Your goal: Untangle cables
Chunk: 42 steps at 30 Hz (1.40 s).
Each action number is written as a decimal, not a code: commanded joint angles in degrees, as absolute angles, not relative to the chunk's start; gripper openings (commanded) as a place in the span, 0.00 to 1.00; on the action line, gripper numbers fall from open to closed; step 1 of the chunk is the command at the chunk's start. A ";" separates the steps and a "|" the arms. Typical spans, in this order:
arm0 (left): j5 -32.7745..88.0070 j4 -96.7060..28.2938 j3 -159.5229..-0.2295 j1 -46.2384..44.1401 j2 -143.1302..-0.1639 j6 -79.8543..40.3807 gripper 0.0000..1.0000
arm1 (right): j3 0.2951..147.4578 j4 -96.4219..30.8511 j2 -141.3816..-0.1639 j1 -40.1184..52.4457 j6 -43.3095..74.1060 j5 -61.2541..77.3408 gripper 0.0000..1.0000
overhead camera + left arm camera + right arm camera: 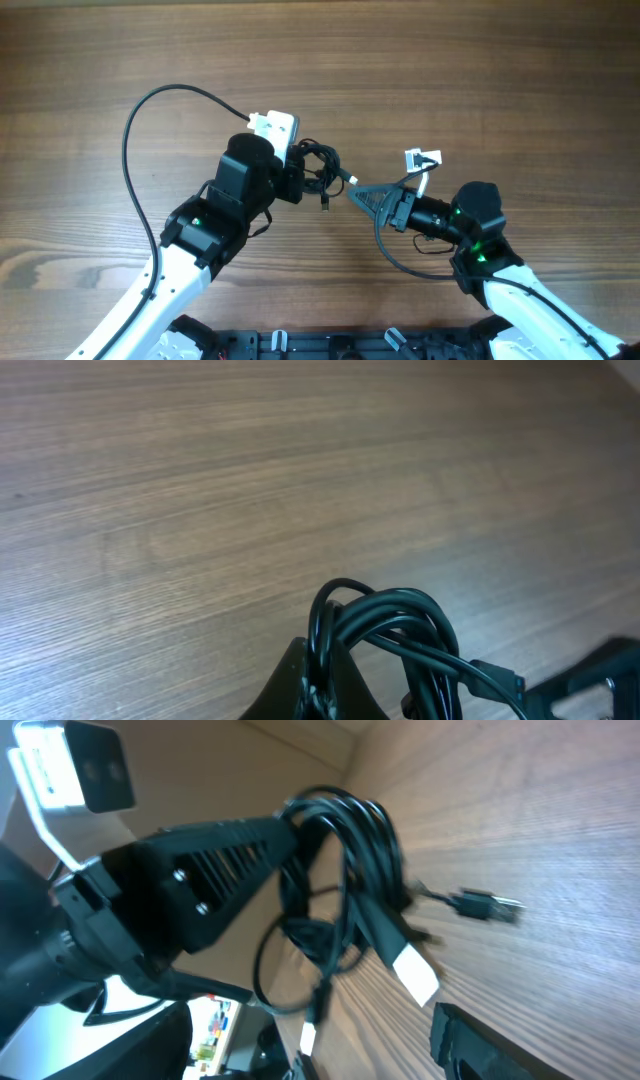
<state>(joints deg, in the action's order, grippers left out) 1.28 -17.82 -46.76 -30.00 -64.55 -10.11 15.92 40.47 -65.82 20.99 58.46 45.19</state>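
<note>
While the left hand (304, 178) clamps the bunched cables (323, 166), the right hand (359, 193) lies just beside them; it is open and grips nothing.

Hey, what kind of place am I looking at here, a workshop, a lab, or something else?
Probably a robotics lab or test bench: a left arm and right arm with wrist cameras reach over a wood-grain table, and the left claw grips a coil of thin dark cables.
</note>
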 commanded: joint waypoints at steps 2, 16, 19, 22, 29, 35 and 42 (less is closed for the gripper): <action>6.61 -17.85 -46.94 -29.71 -63.75 -6.70 0.04 | 16.93 42.89 -66.54 21.78 52.93 41.89 0.78; 23.83 -19.14 -46.94 -23.42 -63.75 -3.44 0.04 | 16.93 38.70 -66.54 21.80 40.38 40.40 0.71; 26.46 -19.14 -46.94 -23.35 -63.75 -4.12 0.04 | 16.93 38.00 -66.54 21.80 38.96 40.32 0.66; 26.59 -19.14 -46.94 -23.35 -63.75 -7.84 0.04 | 16.93 36.10 -66.54 21.80 37.82 40.25 0.64; 26.55 -19.29 -46.94 -23.40 -63.77 -11.20 0.04 | 16.93 34.37 -66.54 21.80 34.00 38.52 0.64; 26.22 -20.49 -46.94 -23.38 -64.03 -11.20 0.04 | 16.93 32.58 -66.54 21.80 32.99 37.08 0.77; 26.70 -20.01 -46.94 -23.35 -65.41 -14.68 0.04 | 16.93 32.49 -66.57 21.80 32.99 38.26 0.96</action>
<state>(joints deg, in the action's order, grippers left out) 25.02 -20.56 -46.76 -23.51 -64.99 -12.53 15.92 32.25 -66.13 21.56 33.67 38.02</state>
